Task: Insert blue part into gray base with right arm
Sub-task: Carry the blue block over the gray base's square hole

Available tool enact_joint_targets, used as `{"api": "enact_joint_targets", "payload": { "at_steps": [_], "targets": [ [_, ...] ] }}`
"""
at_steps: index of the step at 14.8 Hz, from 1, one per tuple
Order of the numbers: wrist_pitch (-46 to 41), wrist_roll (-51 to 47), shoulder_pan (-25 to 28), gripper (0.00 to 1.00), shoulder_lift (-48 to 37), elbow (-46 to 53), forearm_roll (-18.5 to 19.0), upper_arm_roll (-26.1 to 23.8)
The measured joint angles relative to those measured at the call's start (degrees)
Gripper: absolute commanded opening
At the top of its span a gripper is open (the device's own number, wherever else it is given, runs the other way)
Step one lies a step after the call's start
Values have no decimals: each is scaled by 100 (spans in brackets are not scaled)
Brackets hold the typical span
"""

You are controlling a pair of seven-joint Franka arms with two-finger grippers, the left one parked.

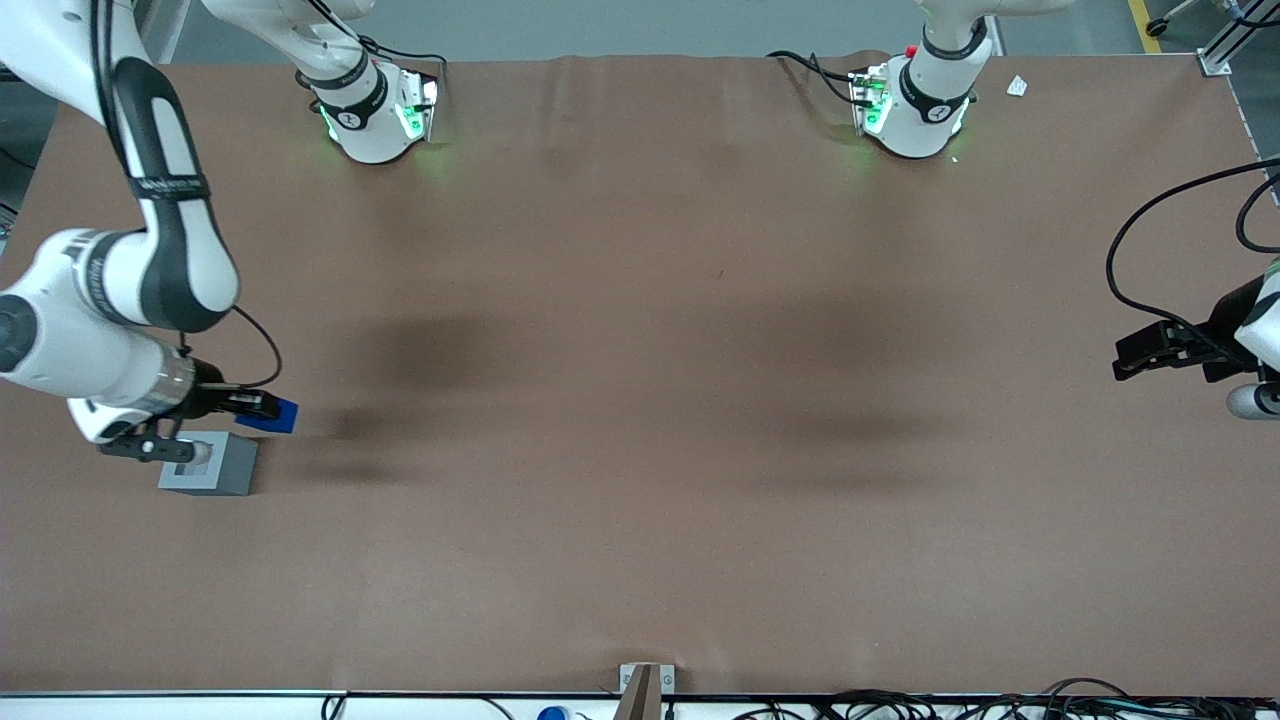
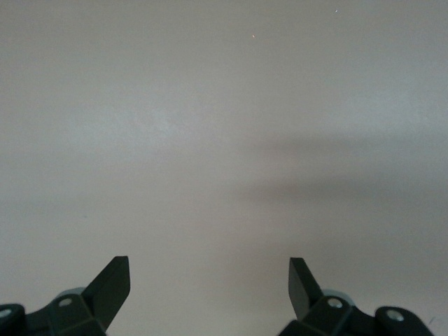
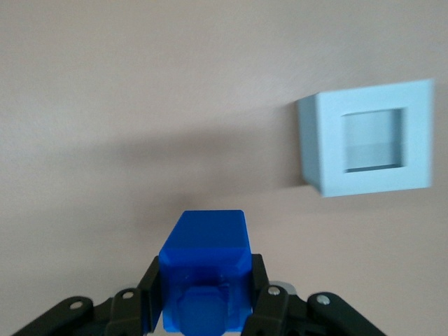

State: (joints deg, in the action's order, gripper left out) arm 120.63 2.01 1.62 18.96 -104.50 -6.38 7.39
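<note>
Pinching blue part [image 3: 205,269], tool [image 3: 204,301] hangs beside gray base [image 3: 371,138]; fingertips hidden.

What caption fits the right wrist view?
Tool shut on the blue part, held off to one side of the gray base, socket empty.

blue part [image 3: 206,269]: I see bright, plain blue
gray base [image 3: 367,140]: I see pale gray, shaded socket
gripper [image 1: 258,405]: I see black fingers [image 3: 269,304] on the blue part, well above the table
right arm [image 1: 130,290]: white, black panels
table [image 1: 640,400]: plain brown
</note>
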Motion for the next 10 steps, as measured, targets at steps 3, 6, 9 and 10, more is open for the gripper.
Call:
{"api": "enact_joint_targets", "payload": {
  "at_steps": [3,6,9,10],
  "targets": [
    [0,330,-256,3,-36,74,2,9],
    [11,781,-556,3,-31,204,3,17],
    [10,1079,-742,3,19,376,3,19],
    [10,1109,-761,3,70,433,11,19]
  ]
}}
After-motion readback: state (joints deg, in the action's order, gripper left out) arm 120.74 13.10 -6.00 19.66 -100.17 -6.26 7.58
